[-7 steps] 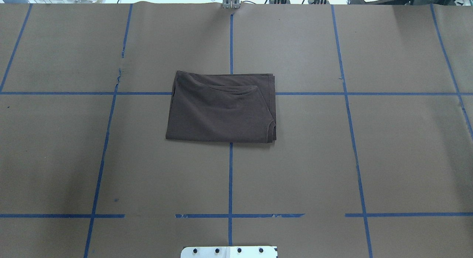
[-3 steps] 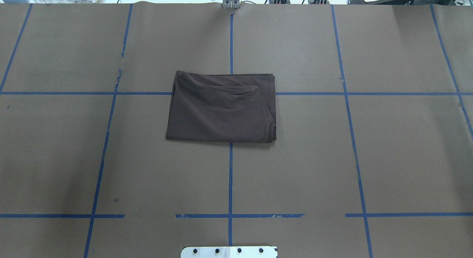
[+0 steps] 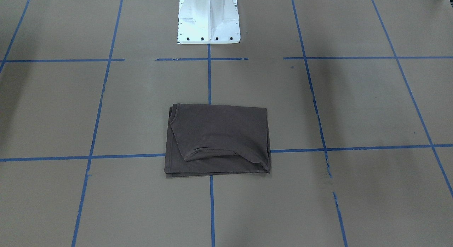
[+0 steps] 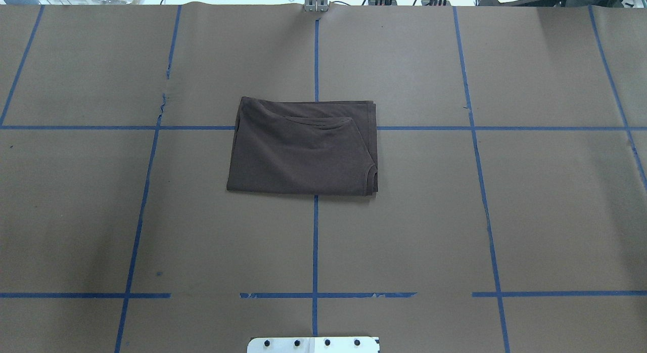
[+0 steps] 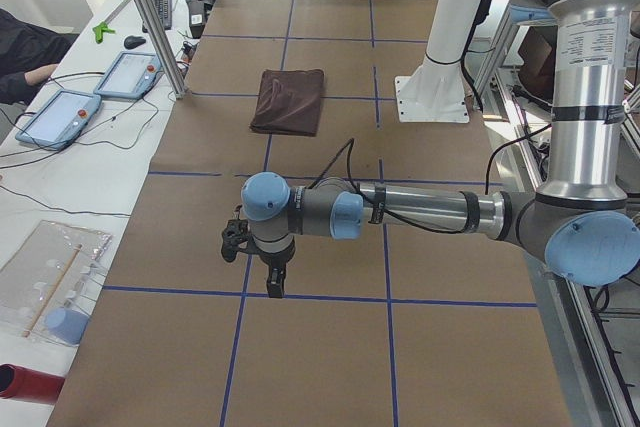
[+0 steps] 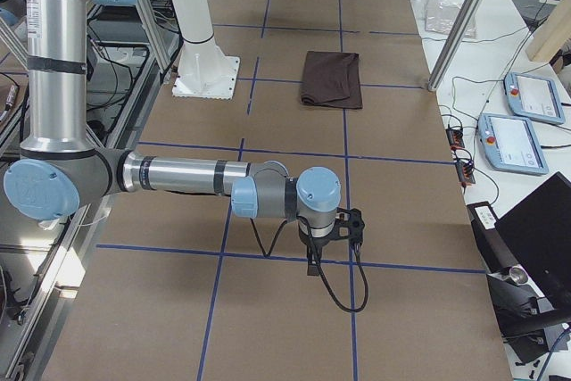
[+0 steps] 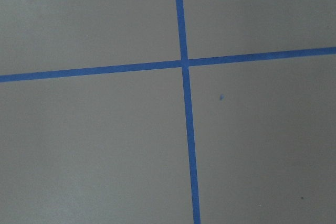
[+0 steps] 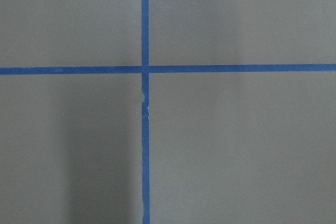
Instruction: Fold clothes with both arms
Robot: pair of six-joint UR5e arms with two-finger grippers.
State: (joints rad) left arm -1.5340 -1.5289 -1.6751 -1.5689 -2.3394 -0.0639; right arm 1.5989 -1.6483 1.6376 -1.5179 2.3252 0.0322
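While the dark brown T-shirt lies folded at the middle of the worktop, over the crossing of two blue tape lines, you have both pairs of fingers well apart from it: the left fingers hang near the worktop's end on the robot's left, the right fingers near the opposite end, each pointing down close to a tape crossing. You cannot tell from these side views whether either pair is open or closed; neither touches the cloth. Count one T-shirt, two arms, the left arm and the right arm, one white pedestal and two tablets on the operators' side. The shirt is a flat, near-rectangular packet with a curved hem across its top layer and stacked edges showing along the robot's right side
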